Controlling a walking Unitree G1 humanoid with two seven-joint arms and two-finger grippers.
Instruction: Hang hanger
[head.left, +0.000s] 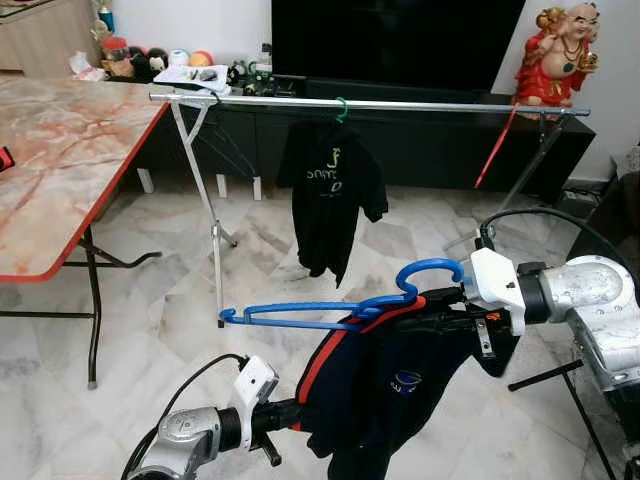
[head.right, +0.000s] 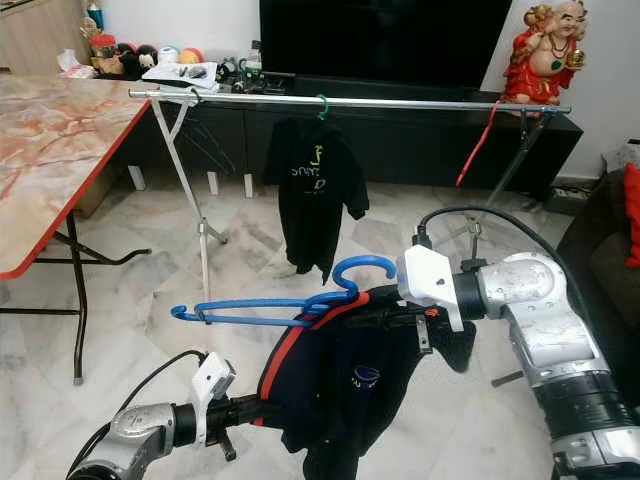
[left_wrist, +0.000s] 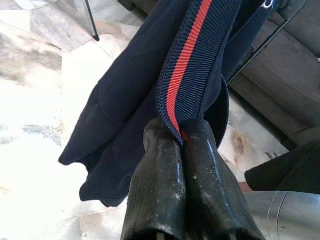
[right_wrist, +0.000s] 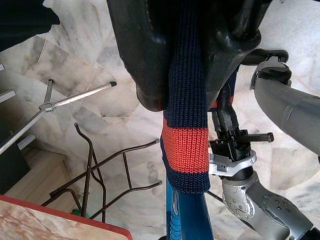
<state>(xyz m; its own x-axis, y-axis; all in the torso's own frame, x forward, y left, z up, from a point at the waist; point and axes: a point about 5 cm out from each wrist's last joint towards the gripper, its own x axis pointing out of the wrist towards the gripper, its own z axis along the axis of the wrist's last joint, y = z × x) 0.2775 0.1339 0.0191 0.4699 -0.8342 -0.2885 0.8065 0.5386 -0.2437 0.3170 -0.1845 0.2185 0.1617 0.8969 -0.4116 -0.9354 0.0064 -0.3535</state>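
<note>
Now both tools (head.left: 435, 305) clamp the hanger's (head.left: 330, 312) shirt (head.left: 390, 390).

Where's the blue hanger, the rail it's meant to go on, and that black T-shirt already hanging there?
blue hanger (head.left: 432, 267): left eye view, on its curved hook.
rail (head.left: 440, 105): left eye view, on the bare metal bar.
black T-shirt (head.left: 328, 195): left eye view, on its chest.

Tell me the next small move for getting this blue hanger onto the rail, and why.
Probably work the shirt's collar over the free end of the blue hanger first. The navy shirt is only partly on it, and both the left gripper and right gripper are shut on its ribbed trim. The hook sits well below the rail, short of the black shirt.
</note>
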